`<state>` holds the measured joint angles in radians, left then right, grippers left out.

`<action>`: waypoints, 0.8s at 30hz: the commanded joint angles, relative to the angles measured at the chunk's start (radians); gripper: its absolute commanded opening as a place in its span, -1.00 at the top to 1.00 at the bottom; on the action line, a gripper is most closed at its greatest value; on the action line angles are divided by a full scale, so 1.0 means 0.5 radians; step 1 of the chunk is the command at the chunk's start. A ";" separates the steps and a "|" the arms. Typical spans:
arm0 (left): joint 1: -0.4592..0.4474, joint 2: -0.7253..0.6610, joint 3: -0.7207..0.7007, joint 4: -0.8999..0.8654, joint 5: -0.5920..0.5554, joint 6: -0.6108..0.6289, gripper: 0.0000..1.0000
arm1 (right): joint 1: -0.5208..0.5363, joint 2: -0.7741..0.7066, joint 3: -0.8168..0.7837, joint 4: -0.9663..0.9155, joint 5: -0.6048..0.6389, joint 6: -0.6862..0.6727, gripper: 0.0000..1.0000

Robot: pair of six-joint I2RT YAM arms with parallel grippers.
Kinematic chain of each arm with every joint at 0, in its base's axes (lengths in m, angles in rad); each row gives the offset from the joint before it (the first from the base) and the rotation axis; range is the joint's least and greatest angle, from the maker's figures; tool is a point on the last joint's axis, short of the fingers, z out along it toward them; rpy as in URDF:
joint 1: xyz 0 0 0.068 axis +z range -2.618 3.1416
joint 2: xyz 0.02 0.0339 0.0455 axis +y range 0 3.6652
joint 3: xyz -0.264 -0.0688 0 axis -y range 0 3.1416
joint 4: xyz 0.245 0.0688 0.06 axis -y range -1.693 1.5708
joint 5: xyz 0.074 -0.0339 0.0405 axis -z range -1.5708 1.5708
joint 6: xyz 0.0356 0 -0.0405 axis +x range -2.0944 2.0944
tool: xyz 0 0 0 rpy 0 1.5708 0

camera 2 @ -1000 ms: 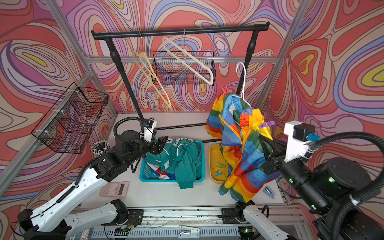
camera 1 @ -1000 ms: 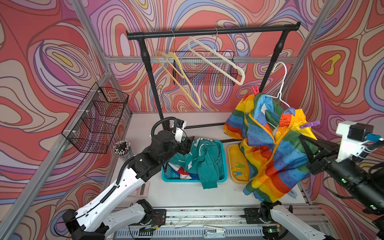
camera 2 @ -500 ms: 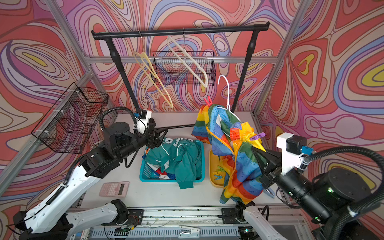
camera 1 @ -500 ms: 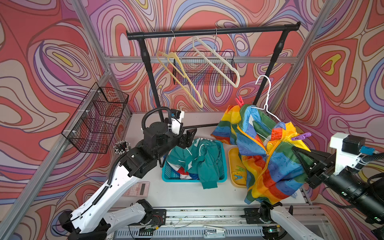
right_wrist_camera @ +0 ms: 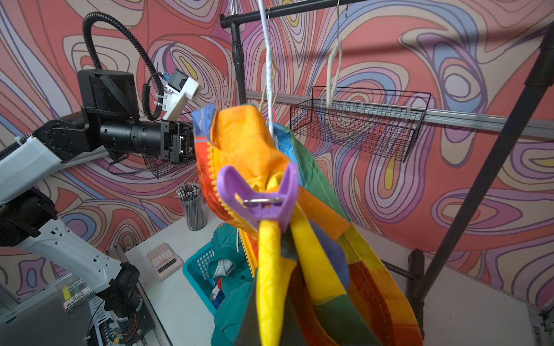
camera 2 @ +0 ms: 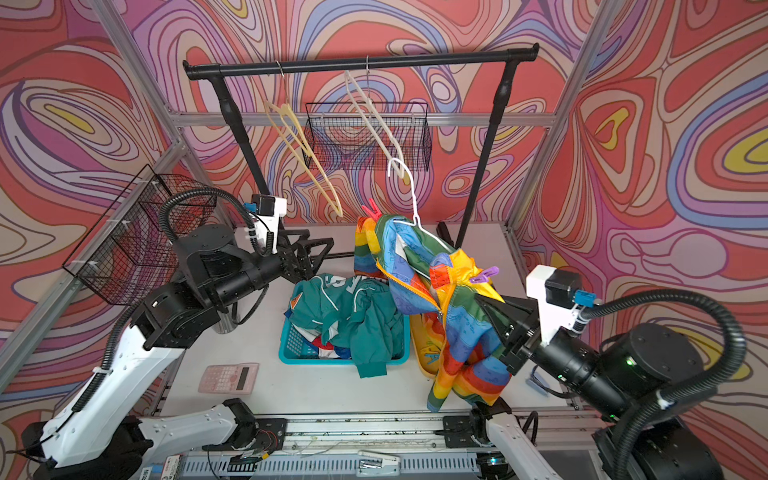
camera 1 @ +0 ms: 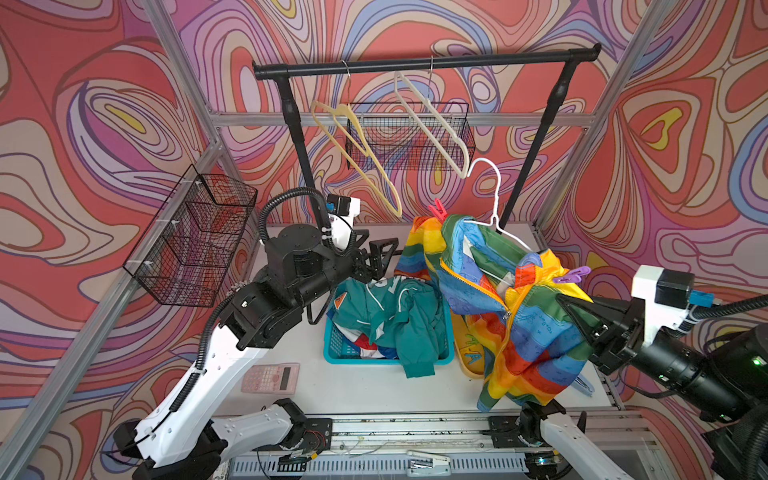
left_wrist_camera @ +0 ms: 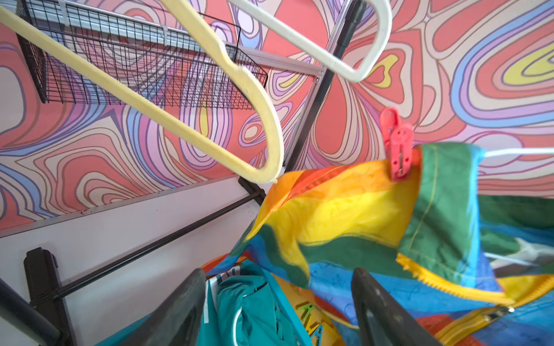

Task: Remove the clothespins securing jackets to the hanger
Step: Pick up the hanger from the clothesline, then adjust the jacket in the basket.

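Rainbow-striped jacket [camera 1: 490,291] held up for me, 2 clothespins left on it.
My right hand [camera 1: 572,314] is clamped on the jacket's front, holding it and its white hanger [camera 1: 494,199] off the black rail [camera 1: 424,64] so my left hand [camera 1: 378,253], jaws apart just beside the jacket, can reach the pink clothespin [left_wrist_camera: 397,149] on one shoulder; the purple clothespin [right_wrist_camera: 260,197] pins the other.

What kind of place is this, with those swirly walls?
Likely a robot test booth staged as a laundry corner: two robot arms, a clothes rail with hangers, patterned panels on a metal frame.
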<state>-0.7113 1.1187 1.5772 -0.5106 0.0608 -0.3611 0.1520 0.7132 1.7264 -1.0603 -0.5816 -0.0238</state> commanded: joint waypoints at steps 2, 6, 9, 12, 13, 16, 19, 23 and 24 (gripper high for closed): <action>0.020 -0.071 -0.011 -0.106 0.024 -0.095 -0.59 | -0.054 -0.034 -0.053 0.484 -0.252 0.062 1.00; 0.021 -0.192 -0.153 -0.108 -0.013 -0.032 -0.61 | -0.113 -0.013 -0.097 0.739 -0.415 0.216 1.00; 0.023 -0.277 -0.254 -0.135 -0.004 0.063 -0.66 | -0.132 0.028 -0.082 0.847 -0.489 0.297 1.00; 0.024 -0.326 -0.372 -0.154 -0.035 0.192 -0.74 | -0.136 0.040 -0.086 0.955 -0.550 0.373 1.00; 0.027 -0.329 -0.415 -0.152 -0.060 0.245 -0.78 | -0.137 0.043 -0.084 0.977 -0.563 0.388 1.00; 0.035 -0.317 -0.544 -0.050 -0.108 0.369 -0.86 | -0.139 0.056 -0.077 0.980 -0.614 0.415 1.00; 0.070 -0.263 -0.626 0.111 -0.097 0.459 -1.00 | -0.139 0.040 -0.111 1.007 -0.633 0.445 1.00; 0.167 -0.156 -0.667 0.283 -0.137 0.525 -1.00 | -0.140 0.034 -0.140 1.018 -0.632 0.459 1.00; 0.207 -0.135 -0.679 0.316 -0.137 0.512 -1.00 | -0.140 0.031 -0.143 1.021 -0.630 0.459 1.00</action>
<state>-0.6445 1.0401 1.2480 -0.4587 0.0166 -0.1493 0.0860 0.7406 1.6554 -0.6575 -0.8841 0.1944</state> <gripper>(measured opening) 0.999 0.029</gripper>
